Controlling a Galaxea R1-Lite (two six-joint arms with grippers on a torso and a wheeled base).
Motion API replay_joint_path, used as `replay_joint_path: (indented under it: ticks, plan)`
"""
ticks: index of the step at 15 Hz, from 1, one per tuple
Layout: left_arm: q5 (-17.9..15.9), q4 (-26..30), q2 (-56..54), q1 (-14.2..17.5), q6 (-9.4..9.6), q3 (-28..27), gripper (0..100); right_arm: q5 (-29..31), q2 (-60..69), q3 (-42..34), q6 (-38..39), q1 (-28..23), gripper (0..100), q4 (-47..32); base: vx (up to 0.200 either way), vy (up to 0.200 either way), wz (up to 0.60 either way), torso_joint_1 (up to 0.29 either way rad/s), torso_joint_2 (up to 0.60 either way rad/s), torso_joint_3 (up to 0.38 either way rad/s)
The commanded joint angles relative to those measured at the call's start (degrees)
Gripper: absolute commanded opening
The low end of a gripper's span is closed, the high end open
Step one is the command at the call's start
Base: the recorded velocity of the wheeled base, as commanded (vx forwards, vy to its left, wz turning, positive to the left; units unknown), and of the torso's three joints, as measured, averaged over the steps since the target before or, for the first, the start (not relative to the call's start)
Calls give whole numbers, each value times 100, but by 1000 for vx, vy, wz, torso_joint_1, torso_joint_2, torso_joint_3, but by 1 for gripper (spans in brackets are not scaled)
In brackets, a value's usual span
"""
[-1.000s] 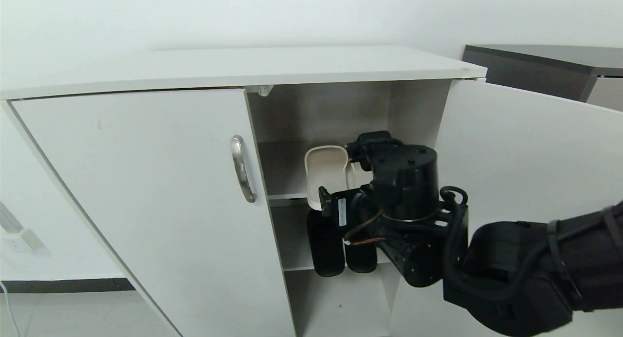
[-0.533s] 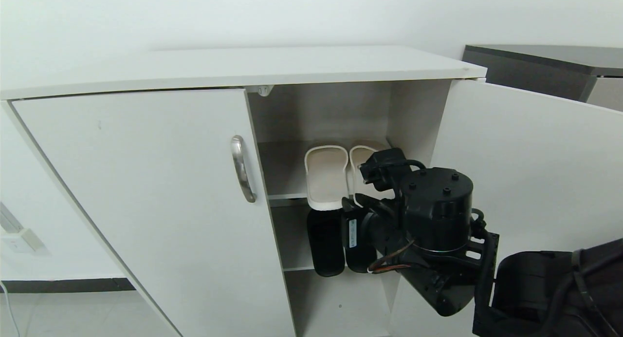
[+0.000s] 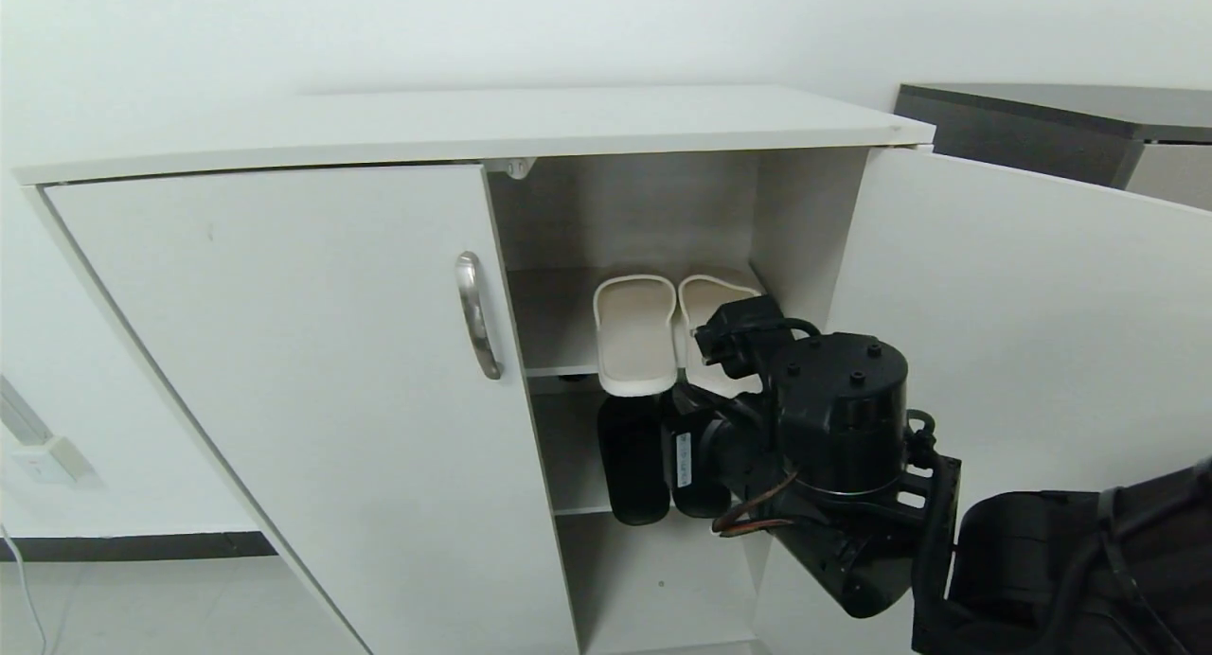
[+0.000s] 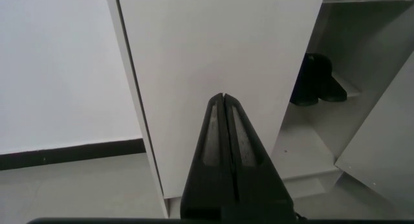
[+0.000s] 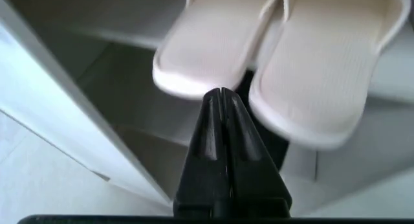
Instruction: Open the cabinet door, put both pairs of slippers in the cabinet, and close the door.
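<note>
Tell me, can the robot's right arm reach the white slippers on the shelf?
Probably yes. The right gripper, shut, sits just in front of the white slippers, the right door stands wide open, and nothing lies between gripper and slippers.

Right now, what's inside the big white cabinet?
Flat cream slippers lie on the upper shelf, black slippers on the shelf below. The closed white left door hides the other half.

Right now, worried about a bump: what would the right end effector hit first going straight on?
Probably the white slippers, at their overhanging heels where the pair meets; the shut right end effector points there. Depth is unclear, so it might pass just beneath.
</note>
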State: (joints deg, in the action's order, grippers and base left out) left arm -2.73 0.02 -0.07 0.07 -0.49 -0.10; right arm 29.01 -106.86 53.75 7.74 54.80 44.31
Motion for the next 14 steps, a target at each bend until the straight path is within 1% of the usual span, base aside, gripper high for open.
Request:
replay_joint_path:
  ticks: [1, 8, 13, 14]
  plan:
    - [1, -2, 7, 1, -4, 1, 0, 8, -115, -5, -1, 5, 0, 7, -200, 0, 0, -2, 7, 2]
    - [-8, -2, 7, 1, -4, 1, 0, -98, -230, -84, -1, -22, 0, 7, -200, 0, 0, 2, 0, -1]
    - [-8, -2, 7, 1, -4, 1, 0, -133, -406, -84, -27, -206, 0, 16, -200, 0, 0, 1, 5, 2]
    - [-8, -2, 7, 1, -4, 1, 0, -133, -423, -110, -71, -215, 0, 16, 0, 0, 0, 0, 0, 0]
